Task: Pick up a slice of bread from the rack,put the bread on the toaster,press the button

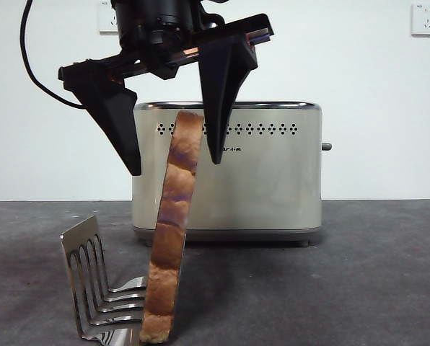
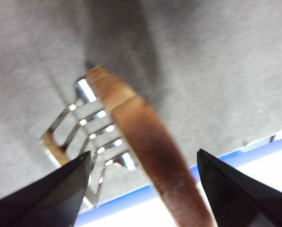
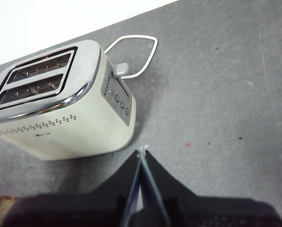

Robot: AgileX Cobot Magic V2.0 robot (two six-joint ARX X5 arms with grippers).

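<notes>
Straddling the slice of bread [image 1: 173, 231] from above, my left gripper [image 1: 177, 167] hangs spread wide, its crust between my jaws, neither touching.

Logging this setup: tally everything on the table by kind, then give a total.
Slice of bread: 1, upright in the rack, between the open jaws of the left gripper
Rack: 1
Toaster: 1
Total: 3
</notes>
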